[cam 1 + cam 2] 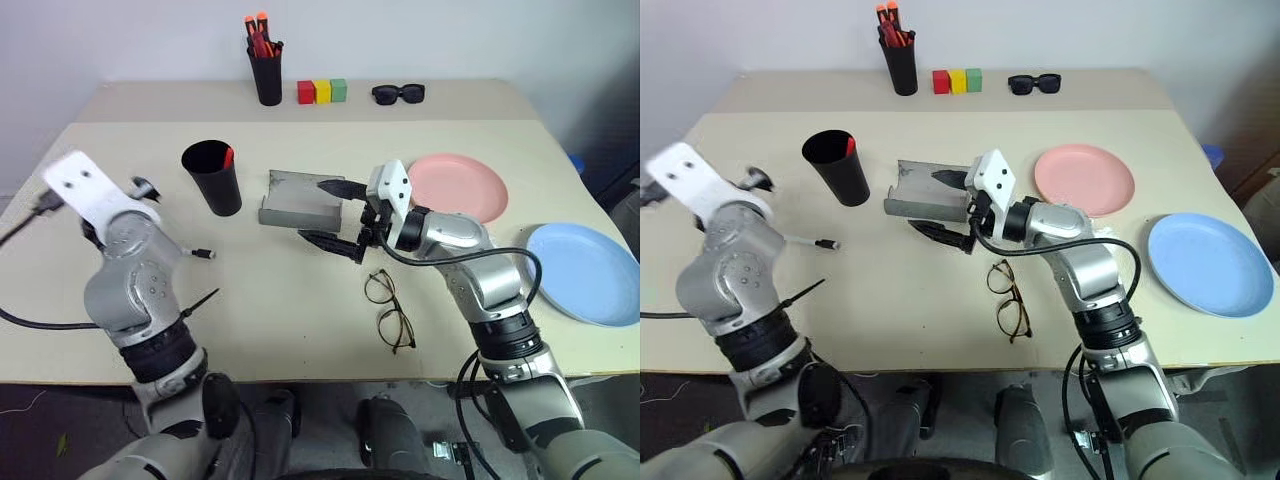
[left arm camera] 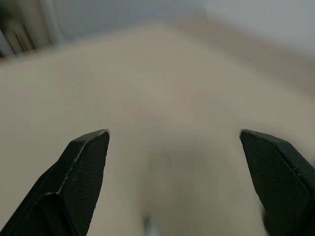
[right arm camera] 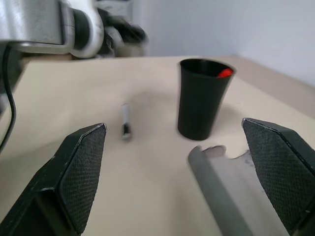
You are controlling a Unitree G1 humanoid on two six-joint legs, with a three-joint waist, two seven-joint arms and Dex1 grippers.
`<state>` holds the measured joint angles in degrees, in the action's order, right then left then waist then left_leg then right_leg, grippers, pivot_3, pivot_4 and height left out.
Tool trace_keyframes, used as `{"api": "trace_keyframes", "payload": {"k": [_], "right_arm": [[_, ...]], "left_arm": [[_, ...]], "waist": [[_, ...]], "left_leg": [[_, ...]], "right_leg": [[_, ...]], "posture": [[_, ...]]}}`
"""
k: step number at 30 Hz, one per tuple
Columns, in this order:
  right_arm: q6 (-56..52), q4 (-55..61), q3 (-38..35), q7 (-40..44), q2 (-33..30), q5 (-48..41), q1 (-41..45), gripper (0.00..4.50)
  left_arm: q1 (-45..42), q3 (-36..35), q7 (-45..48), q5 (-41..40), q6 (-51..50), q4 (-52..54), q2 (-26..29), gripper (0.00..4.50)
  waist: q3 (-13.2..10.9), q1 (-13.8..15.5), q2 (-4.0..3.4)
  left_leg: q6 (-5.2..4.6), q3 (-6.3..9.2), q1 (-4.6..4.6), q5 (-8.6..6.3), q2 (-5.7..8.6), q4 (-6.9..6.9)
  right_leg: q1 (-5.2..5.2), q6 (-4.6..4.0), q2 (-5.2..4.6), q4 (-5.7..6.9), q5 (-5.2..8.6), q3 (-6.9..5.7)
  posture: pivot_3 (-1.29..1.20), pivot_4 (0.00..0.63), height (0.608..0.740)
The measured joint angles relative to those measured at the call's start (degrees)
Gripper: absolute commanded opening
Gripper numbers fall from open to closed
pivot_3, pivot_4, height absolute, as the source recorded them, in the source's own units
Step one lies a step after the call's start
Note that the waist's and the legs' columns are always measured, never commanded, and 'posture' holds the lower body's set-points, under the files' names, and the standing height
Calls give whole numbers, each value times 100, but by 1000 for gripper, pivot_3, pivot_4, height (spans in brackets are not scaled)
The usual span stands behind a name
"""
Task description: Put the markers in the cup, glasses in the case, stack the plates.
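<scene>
Two slim markers: black-barrelled marker with red cap [image 1: 228, 157] standing inside the wide tapered matte black plastic cup [image 1: 212, 177] near the worktop's [image 1: 280, 300] middle left; white-barrelled marker with black ends [image 1: 812, 241] lying flat on the bare surface toward the left edge, just beside the left arm. One pair of thin dark wire-frame eyeglasses [image 1: 388, 308] lying near the front edge, just in front of the right arm. One grey felt-textured oblong case [image 1: 298, 198], lid swung back, at the middle. Two round shallow plastic plates, well apart: salmon pink plate [image 1: 460, 186] right of the case, light blue plate [image 1: 585, 272] by the right edge. Left gripper [image 2: 174, 167] spread wide over bare worktop, nothing between its fingers. Right gripper [image 1: 338, 215] likewise spread wide, empty, its fingers reaching just over the case's right end, with the cup and the white marker farther beyond.
</scene>
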<state>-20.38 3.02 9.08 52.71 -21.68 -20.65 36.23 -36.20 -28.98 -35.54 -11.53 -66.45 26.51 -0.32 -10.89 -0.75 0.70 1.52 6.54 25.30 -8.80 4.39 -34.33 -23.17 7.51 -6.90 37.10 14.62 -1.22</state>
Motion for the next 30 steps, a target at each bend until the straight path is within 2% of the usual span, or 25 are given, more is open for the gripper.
{"api": "trace_keyframes", "payload": {"k": [4, 5, 9, 12, 18, 24, 25, 26, 28, 30], "right_arm": [[48, -220, -3, 249, -68, 18, 60, 4500], [93, -271, -1, 284, -69, 33, 82, 4500], [211, -333, -2, 325, -75, 97, 144, 4500], [215, -327, 1, 301, -68, 127, 135, 4500], [196, -184, 1, 211, -71, 129, -59, 4500], [191, -51, -2, 129, -76, 129, -152, 4500], [191, -50, -2, 115, -76, 129, -159, 4500], [191, -50, -2, 108, -78, 129, -164, 4500], [192, -50, -2, 102, -77, 129, -164, 4500], [194, -51, 0, 94, -69, 131, -164, 4500]], "left_arm": [[-356, -102, -279, 343, -1335, 103, -633, 4334], [-497, -297, -347, 403, -1528, 103, -864, 4334], [-962, -1256, -623, 718, -1832, 50, -921, 4334], [-1061, -1506, -781, 988, -1874, -127, -924, 3494], [-1244, -1695, -755, 1142, -1789, -557, -931, 429], [-1285, -1388, -410, 1090, -1463, -667, -932, 429], [-1290, -1371, -360, 1075, -1399, -667, -932, 981], [-1291, -1323, -330, 1075, -1356, -667, -932, 1289], [-1306, -1259, -316, 1075, -1297, -677, -935, 2214], [-1397, -1298, -344, 1067, -1293, -797, -950, 2214]], "waist": [[0, -27, 1], [-1, -25, 2], [-5, -24, 8], [-10, 25, 18], [-12, 36, 25], [-12, 15, 26], [-12, 11, 26], [-12, 11, 26], [-12, 13, 26], [-12, 14, 26]], "left_leg": [[1, -2, -1, 0, -7, 5], [1, -3, 0, 0, -8, 5], [9, -4, 0, -3, -13, 9], [14, -3, 3, -2, -10, 6], [17, -4, 5, -3, -9, 6], [19, -4, 4, -4, -10, 7], [19, -4, 4, -4, -10, 7], [19, -4, 4, -4, -10, 7], [19, -4, 4, -3, -10, 8], [19, -4, 4, -3, -10, 8]], "right_leg": [[-4, -1, 9, 0, 0, 1], [-6, -1, 8, -1, 0, 1], [-11, -2, 11, -1, 1, 1], [-9, -2, 10, -4, 0, 2], [-8, -3, 8, -9, 0, 2], [-9, -3, 8, -8, 0, 2], [-10, -3, 9, -8, 0, 2], [-10, -3, 9, -8, 0, 2], [-10, -3, 9, -8, 0, 2], [-10, -3, 9, -9, 0, 2]], "posture": [[0, 150, 740], [0, 150, 740], [0, 150, 740], [0, 150, 740], [0, 150, 740], [0, 150, 740], [0, 150, 740], [0, 150, 740], [0, 150, 740], [0, 150, 740]]}}
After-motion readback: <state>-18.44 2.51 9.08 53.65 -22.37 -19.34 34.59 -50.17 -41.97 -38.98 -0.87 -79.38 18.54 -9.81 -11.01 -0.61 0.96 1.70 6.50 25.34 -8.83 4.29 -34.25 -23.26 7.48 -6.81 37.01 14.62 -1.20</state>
